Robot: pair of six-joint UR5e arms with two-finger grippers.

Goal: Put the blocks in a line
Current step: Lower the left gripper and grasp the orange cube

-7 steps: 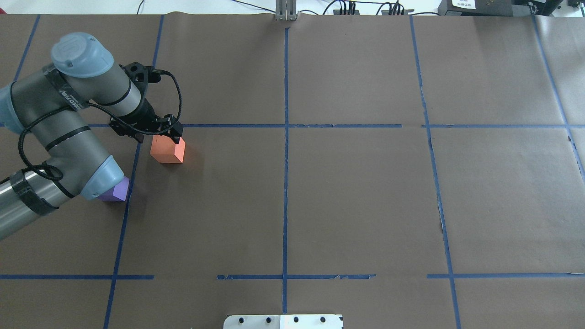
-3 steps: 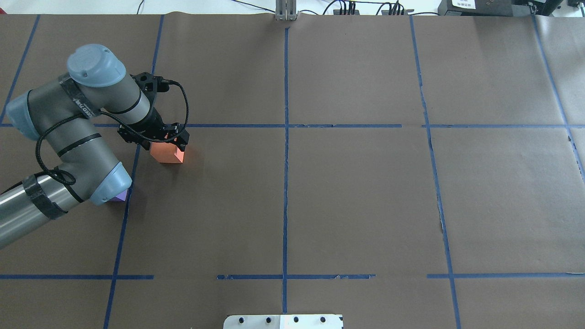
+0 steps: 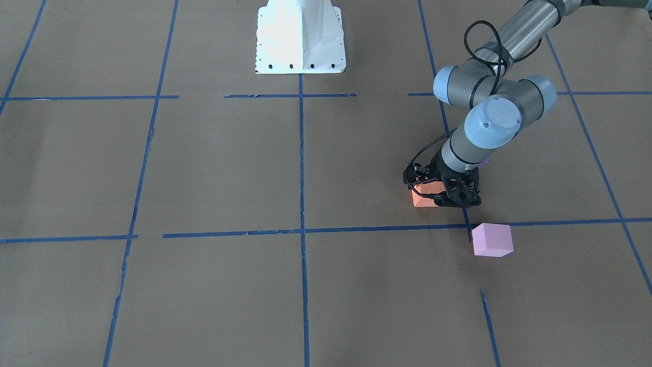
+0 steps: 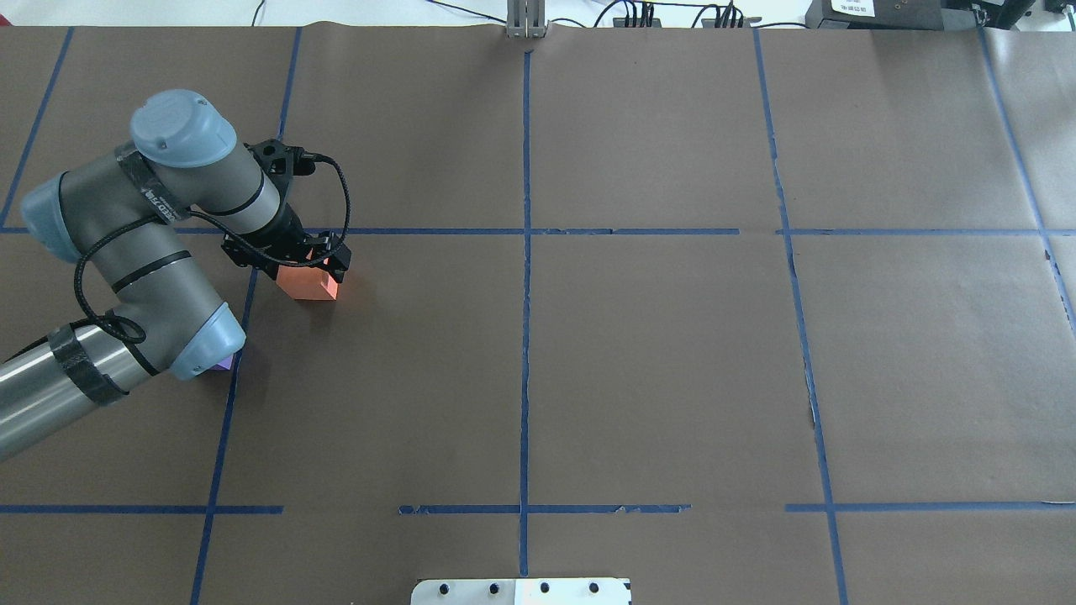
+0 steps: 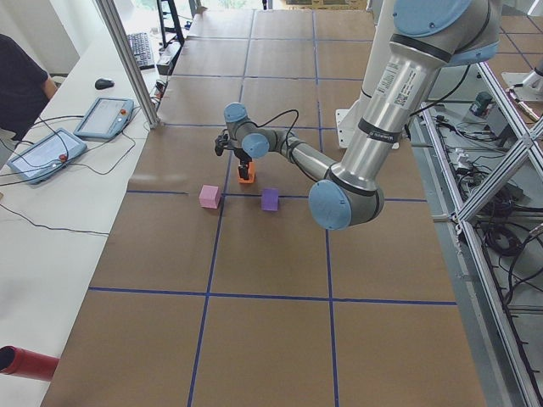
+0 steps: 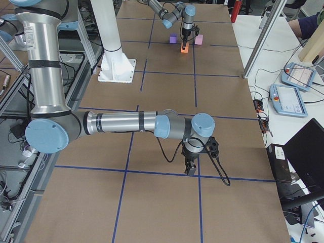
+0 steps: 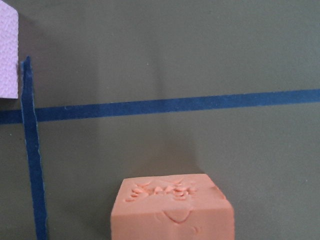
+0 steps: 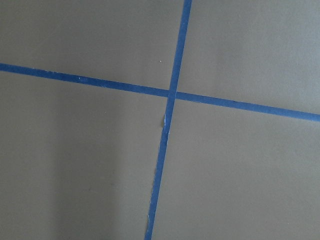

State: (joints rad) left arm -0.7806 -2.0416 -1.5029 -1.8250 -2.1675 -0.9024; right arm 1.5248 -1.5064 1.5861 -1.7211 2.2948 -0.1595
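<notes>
My left gripper [image 4: 308, 265] sits low over the orange block [image 4: 313, 286], a finger on each side; I can't tell whether it pinches. Overhead, my arm hides the pink block [image 3: 492, 239] and most of the violet block [image 5: 270, 199]; the front and left cameras show both. The right gripper [image 6: 191, 169] hangs well apart above a blue tape cross [image 8: 171, 93]; it is empty, but whether it is open or closed is unreadable.

L gripper [image 4: 308, 262] low; pinch unclear
</notes>
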